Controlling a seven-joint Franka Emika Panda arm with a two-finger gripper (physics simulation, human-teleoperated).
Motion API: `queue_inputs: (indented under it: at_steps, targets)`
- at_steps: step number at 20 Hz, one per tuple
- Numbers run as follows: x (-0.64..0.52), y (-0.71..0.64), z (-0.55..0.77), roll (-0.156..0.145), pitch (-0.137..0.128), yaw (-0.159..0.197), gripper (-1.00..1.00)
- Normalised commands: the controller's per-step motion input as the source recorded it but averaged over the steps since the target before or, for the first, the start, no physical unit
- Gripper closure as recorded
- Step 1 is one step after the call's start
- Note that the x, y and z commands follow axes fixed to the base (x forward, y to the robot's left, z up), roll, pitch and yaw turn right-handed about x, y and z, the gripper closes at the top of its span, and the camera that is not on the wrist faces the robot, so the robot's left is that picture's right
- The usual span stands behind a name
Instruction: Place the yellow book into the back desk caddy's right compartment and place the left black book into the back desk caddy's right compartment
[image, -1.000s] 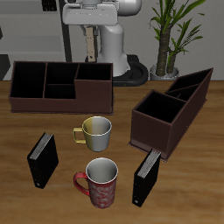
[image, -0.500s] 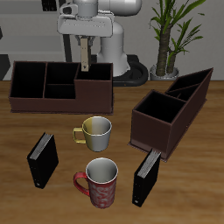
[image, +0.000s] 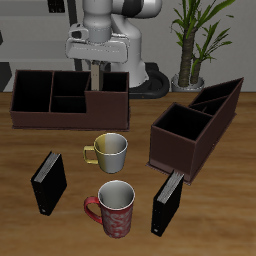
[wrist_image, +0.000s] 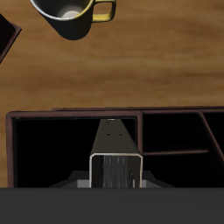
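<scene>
We see the gripper (image: 96, 70) hanging over the back desk caddy (image: 45, 112), its fingers pinching the yellow book (image: 96, 76) upright between them; from the front the book is a thin tan-grey slab, its lower end dipping inside the caddy's rim above the right compartment (image: 108, 84); we cannot tell whether it touches the floor there. In the wrist view the yellow book (wrist_image: 115, 162) runs away from the camera as a narrow grey-tan block, its near end showing pale, streaked page edges inside a thin cover frame; the right compartment (wrist_image: 52, 149) lies dark around it, bounded by the dark-brown walls of the back desk caddy (wrist_image: 79, 114); the gripper's own fingers are not clearly seen there.

The caddy is a long, low, step-rimmed box at the table's back; nearer the front edge stand two black books, one (image: 48, 183) beside a red patterned mug (image: 114, 207), the other (image: 167, 201) below a second caddy with a slanted raised end (image: 195, 130); a metal mug with a yellow handle (image: 108, 151) sits between the caddies, and appears in the wrist view too (wrist_image: 70, 15).
</scene>
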Motion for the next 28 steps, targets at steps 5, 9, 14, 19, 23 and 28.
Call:
queue_inputs:
  at_steps: [5,9,14,19,23,28]
  targets:
    - [0.14,-0.02,-0.1,-0.006,0.028,-0.008,-1.0]
    - [0.12,-0.06,0.11,-0.017,-0.021,-0.009,-1.0]
    - [0.24,-0.02,0.23,-0.032,-0.041,0.014,-1.0]
    - [0.35,0.06,0.27,-0.025,-0.042,0.018,-1.0]
    - [0.44,0.24,0.27,-0.022,-0.074,0.089,-1.0]
    - [0.65,0.25,0.31,-0.032,-0.039,0.055,-1.0]
